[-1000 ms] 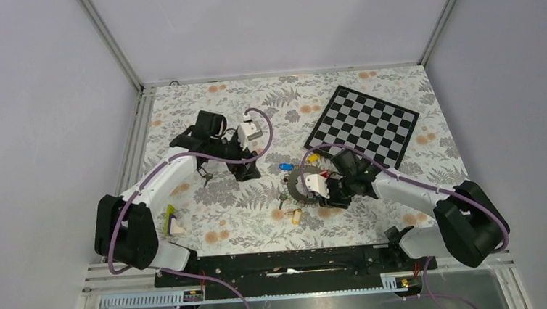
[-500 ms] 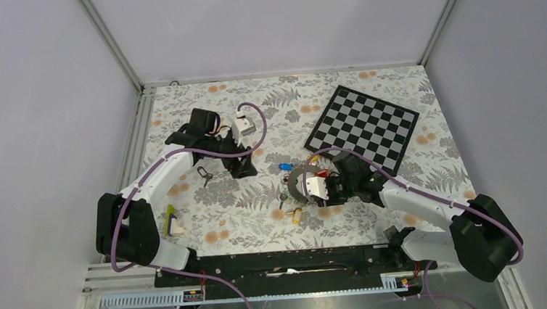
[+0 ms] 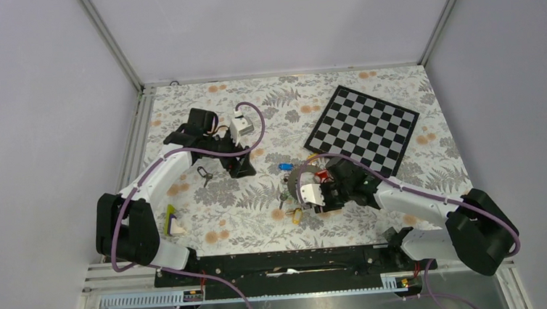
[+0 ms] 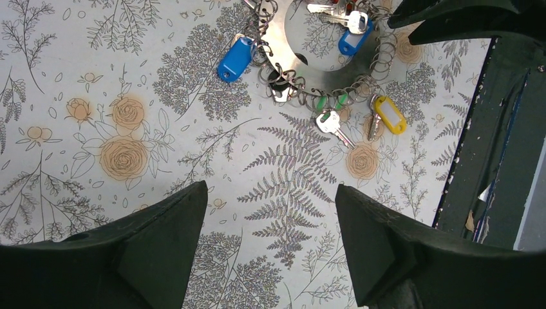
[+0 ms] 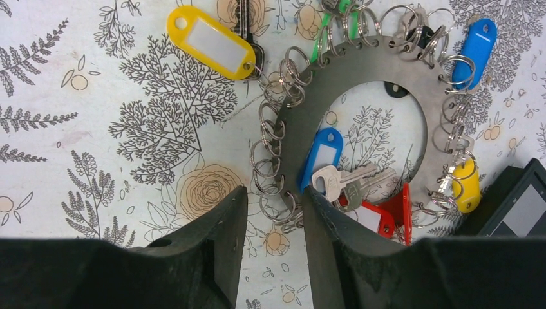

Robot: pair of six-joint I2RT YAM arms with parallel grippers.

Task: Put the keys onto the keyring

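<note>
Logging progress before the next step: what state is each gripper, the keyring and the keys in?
Left gripper: open, empty, above the table.
Right gripper: part open, tips at the keyring's rim.
Keyring: flat on the table, split rings along its rim.
Blue white-labelled key: lying inside the keyring's hole.
Dark key: loose, away from the keyring.

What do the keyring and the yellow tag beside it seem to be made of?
The keyring looks like sheet metal, grey with a dull sheen: flat, thin, hung with small wire rings along its rim. The yellow tag is probably moulded plastic, smooth and slightly glossy, with a white insert, perhaps paper.
</note>
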